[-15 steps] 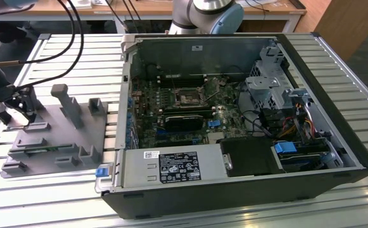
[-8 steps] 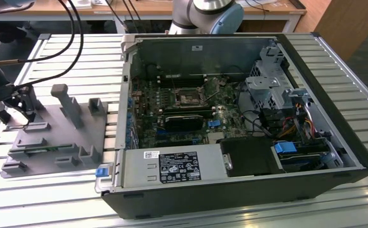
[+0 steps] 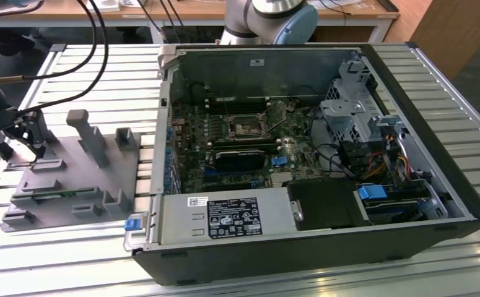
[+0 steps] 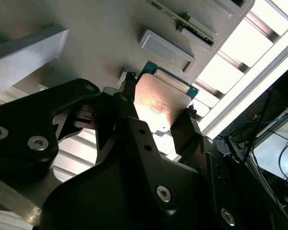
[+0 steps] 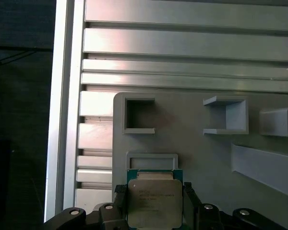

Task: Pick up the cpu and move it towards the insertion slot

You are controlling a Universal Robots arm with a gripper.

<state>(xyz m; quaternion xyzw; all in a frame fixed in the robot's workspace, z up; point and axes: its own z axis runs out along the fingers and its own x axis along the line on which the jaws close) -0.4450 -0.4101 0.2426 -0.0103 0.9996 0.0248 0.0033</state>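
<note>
At the exterior view's left edge, the hand (image 3: pixel 31 147) hangs over the upper-left corner of the grey tray (image 3: pixel 62 179), which lies on the slatted bench (image 3: pixel 83 68). In both wrist views its black fingers (image 5: pixel 188 199) press against two opposite edges of the chip (image 5: pixel 154 203), so it is pinching the chip. Whether the chip has come clear of the tray floor I cannot tell. The chip lies flat with its silvery lid facing the wrist cameras and a thin green rim showing round it. Its sides run square to the tray's edges in the first wrist view. Being square, it has no real long axis; the line that matters is the one between the fingers, across the two held edges. The grip is on thin edges alone, so the likeliest trouble is the chip slipping or tipping between the fingers, more so if it catches on the raised tray walls just beside it. The socket (image 3: pixel 246 128) sits well apart, at the centre of the frame, deep inside the open computer case (image 3: pixel 306 263). Its near wall stands between the two and could be clipped. A chip that twists in the grip would meet the socket skewed.
</note>
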